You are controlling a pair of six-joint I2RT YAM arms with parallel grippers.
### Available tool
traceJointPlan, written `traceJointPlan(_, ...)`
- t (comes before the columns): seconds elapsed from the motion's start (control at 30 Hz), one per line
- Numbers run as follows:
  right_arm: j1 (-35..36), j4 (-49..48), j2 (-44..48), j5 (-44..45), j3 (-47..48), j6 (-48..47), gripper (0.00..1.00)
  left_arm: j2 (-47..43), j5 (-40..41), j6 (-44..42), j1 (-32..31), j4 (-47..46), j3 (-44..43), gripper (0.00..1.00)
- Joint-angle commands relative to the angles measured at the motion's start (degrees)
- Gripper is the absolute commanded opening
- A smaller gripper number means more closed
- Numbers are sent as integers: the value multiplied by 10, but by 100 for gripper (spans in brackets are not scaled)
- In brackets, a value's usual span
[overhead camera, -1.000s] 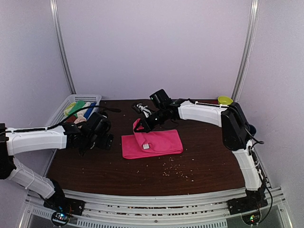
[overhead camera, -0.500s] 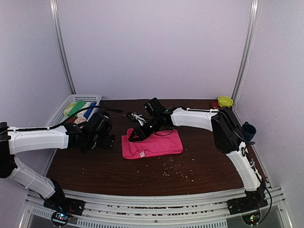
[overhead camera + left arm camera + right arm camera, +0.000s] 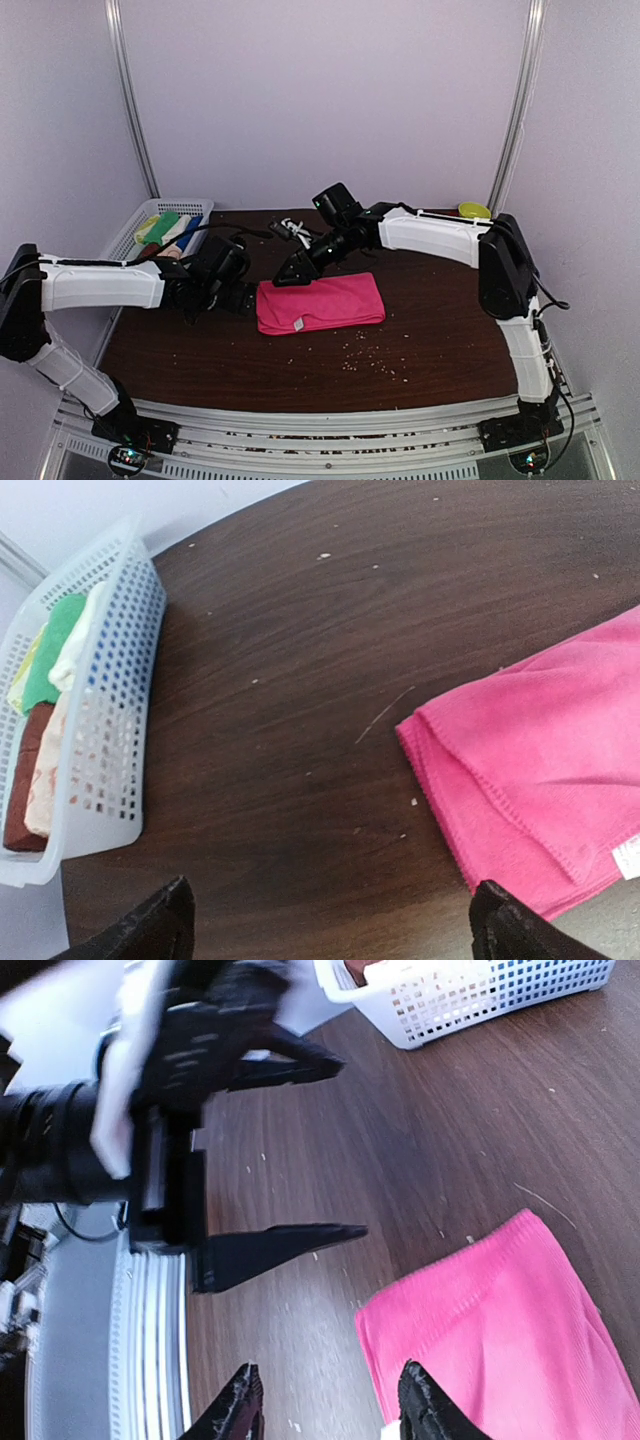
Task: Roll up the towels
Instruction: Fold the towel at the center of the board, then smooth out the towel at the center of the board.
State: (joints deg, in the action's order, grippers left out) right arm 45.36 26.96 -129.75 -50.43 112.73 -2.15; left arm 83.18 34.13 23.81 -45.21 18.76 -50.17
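Table (image 3: 430,340) of dark wood bears the folded pink towel (image 3: 320,302), which lies flat near its middle. A white mesh basket (image 3: 120,680) at the far left corner holds other towels (image 3: 50,650), green, cream and brown. The left gripper (image 3: 330,932) hovers just left of the pink towel, fingers spread wide and empty. The right gripper (image 3: 330,1405) hangs over the towel's far left corner, fingers partly apart, gripping nothing. Crumbs (image 3: 365,360) dot the near side.
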Motion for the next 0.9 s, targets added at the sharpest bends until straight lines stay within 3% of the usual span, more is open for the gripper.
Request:
traceJointPlan(0.0,-9,92,82,100,-63,-145,47,40,-74,-24,2,-77,-42,98)
traceJointPlan(0.2,-38,44,171,176,-205,-159,48,42,-216,14,2,-158,-10,98)
traceJointPlan(0.4,-106,10,231,179,-261,-136,48,44,-320,137,-3,-262,57,96)
traceJointPlan(0.53,-133,-11,266,179,-288,-137,48,49,-338,212,-16,-334,89,90)
traceJointPlan(0.87,-149,-36,297,175,-325,-142,48,101,-324,277,-25,-381,93,83)
